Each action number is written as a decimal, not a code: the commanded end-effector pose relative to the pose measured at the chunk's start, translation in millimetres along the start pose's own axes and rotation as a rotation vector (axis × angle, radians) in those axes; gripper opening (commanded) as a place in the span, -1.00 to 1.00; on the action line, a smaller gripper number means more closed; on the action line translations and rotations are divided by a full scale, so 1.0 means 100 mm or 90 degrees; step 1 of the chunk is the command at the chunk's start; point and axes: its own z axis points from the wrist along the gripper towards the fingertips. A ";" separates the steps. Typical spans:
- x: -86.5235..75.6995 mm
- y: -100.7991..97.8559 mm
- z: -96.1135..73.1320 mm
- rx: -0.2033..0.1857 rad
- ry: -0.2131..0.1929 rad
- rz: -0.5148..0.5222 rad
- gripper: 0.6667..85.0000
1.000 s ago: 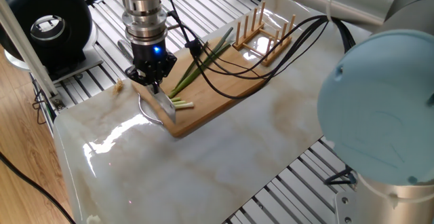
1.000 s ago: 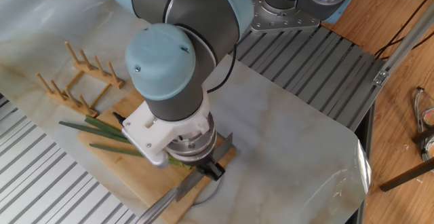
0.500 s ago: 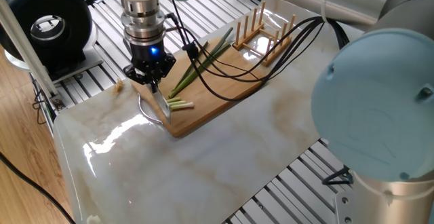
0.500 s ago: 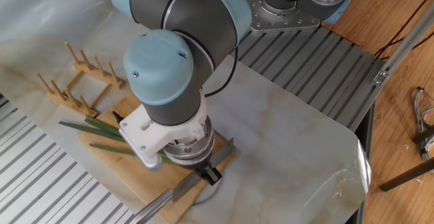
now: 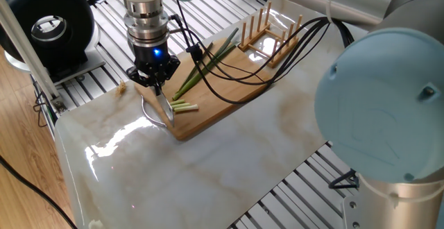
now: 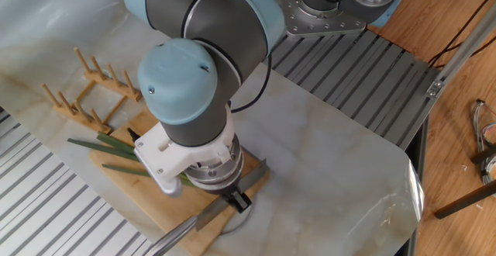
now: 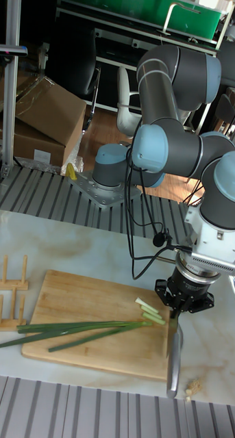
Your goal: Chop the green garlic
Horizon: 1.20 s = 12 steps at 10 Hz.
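Observation:
The green garlic point(image 5: 207, 68) lies as long stalks along a wooden cutting board point(image 5: 232, 90), with short pale cut pieces point(image 5: 184, 106) at its near end. My gripper point(image 5: 155, 83) stands over that end of the board, shut on a metal knife point(image 5: 166, 108) that slants down beside the cut pieces. In the tall fixed view the gripper point(image 7: 179, 309) is just right of the pieces point(image 7: 151, 310), and the knife point(image 7: 173, 359) reaches past the board edge point(image 7: 83, 298). In the other fixed view the arm hides the cut end; only the dark green leaves point(image 6: 108, 143) and the knife point(image 6: 209, 213) show.
A wooden peg rack point(image 5: 269, 35) stands at the board's far end point(image 6: 85, 93). Black cables point(image 5: 277, 59) hang over the board. A small pale scrap point(image 7: 192, 391) lies on the marble table near the knife's end. Slatted metal frames border the table.
The gripper and knife have shifted very slightly at the cut end of the board, and the arm's elbow has swung a little. The stalks and cut pieces lie as before.

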 end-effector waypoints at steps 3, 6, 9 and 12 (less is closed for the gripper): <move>0.01 -0.04 0.01 0.008 0.002 0.003 -0.98; 0.06 -0.07 0.03 0.012 0.003 0.004 -0.98; 0.11 -0.12 0.07 0.025 -0.001 0.005 -0.98; 0.16 -0.14 0.04 0.029 0.005 -0.001 -0.98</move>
